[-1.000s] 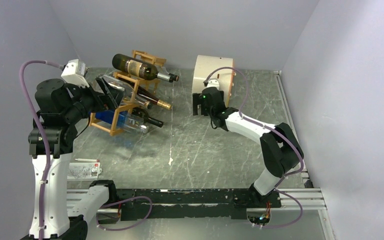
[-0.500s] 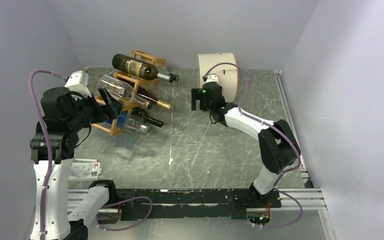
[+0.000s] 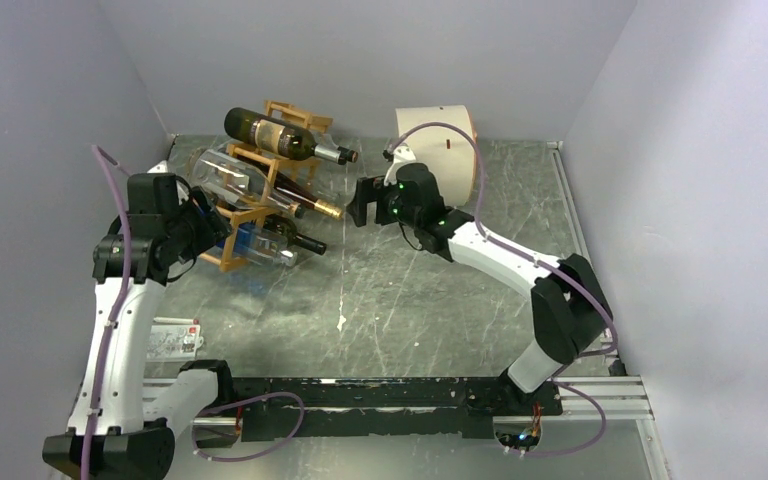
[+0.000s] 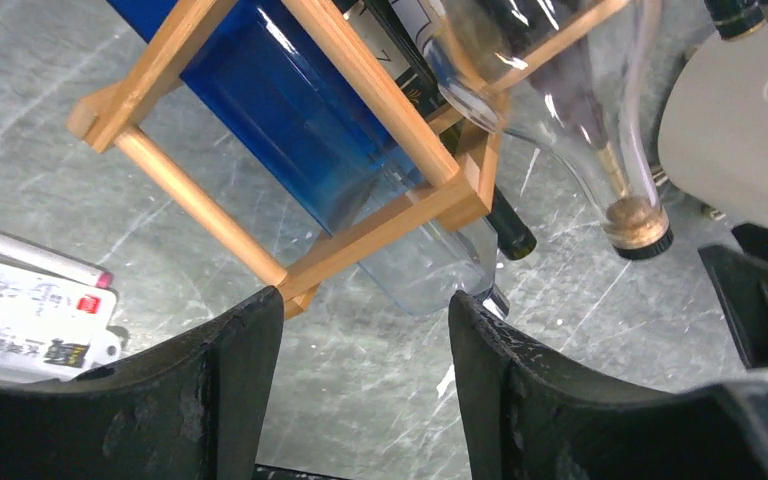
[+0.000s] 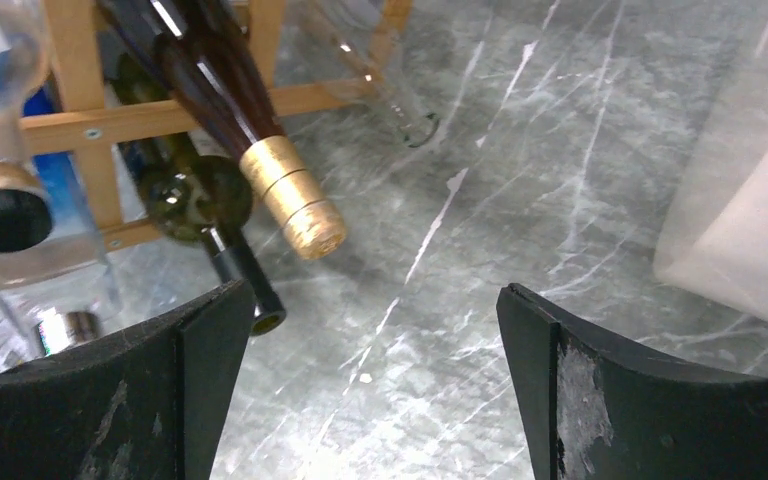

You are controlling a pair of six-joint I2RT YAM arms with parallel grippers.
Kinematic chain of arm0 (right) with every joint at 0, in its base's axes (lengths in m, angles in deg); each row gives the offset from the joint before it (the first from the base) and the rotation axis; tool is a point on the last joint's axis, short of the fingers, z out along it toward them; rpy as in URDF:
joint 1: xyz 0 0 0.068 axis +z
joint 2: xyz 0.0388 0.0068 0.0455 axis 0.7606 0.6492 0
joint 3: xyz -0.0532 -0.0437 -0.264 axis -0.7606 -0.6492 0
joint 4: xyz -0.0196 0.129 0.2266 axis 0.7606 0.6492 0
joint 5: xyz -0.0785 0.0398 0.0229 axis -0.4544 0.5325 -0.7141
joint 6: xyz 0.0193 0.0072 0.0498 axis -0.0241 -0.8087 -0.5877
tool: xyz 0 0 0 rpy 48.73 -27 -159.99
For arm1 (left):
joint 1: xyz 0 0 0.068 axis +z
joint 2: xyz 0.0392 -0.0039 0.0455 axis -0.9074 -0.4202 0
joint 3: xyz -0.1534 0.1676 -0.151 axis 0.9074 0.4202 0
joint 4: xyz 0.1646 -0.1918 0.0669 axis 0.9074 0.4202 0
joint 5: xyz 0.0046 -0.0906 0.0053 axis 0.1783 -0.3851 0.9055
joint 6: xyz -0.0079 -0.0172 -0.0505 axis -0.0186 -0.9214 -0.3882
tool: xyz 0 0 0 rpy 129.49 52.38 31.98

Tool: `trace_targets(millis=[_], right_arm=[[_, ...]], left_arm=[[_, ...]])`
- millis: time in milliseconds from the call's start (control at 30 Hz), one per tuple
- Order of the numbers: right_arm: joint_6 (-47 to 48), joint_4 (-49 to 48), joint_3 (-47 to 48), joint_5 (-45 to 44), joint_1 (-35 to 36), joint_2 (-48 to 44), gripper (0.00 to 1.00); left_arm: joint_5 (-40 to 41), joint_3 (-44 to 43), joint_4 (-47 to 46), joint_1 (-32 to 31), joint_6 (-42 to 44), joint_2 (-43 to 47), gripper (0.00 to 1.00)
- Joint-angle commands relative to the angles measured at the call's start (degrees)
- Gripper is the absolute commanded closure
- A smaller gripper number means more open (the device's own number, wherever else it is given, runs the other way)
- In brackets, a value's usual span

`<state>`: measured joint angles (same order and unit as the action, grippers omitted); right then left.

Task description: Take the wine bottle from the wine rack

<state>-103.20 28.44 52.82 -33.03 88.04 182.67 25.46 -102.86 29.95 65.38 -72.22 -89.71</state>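
The wine rack [image 3: 228, 262] stood at the back left of the counter [image 3: 410, 290], every bottle lying in or on it. A dark labelled wine bottle [image 3: 275, 135] lay across the rack's top, neck pointing right. Below it a gold-capped wine bottle [image 5: 290, 195] stuck its neck out of the rack's right side. A black-capped bottle [image 5: 245, 280] poked out just under that, and a blue-tinted clear bottle [image 4: 290, 110] sat in the lowest cell.

The left gripper [image 4: 365, 300] hung at the rack's near left corner. Its fingers stood apart, narrower than the other pair, with only bare counter between them. One fingertip was close by the rack's bottom corner; whether they touched could not be told.

The right gripper [image 5: 372, 290] hovered to the right of the rack, facing the gold-capped neck, spread wide and holding nothing. A cream drum [image 3: 440, 150] stood further right of the rack, behind that arm. A white printed packet [image 4: 20, 320] lay on the counter in front of the rack.
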Motion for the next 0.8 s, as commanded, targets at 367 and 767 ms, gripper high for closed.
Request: trace_targets(millis=[367,767], right_arm=[[-3.3,-2.3,-9.0,11.3,-1.7,-7.0,0.03],[-10.1,-11.0,-4.4,25.7,-1.3,-2.9,0.03]], left_arm=[[0.8,-0.4,-14.8,0.5,-9.9,-3.7,0.34],[-6.8,-1.1,-16.9,1.3,-2.2,-0.1,0.10]])
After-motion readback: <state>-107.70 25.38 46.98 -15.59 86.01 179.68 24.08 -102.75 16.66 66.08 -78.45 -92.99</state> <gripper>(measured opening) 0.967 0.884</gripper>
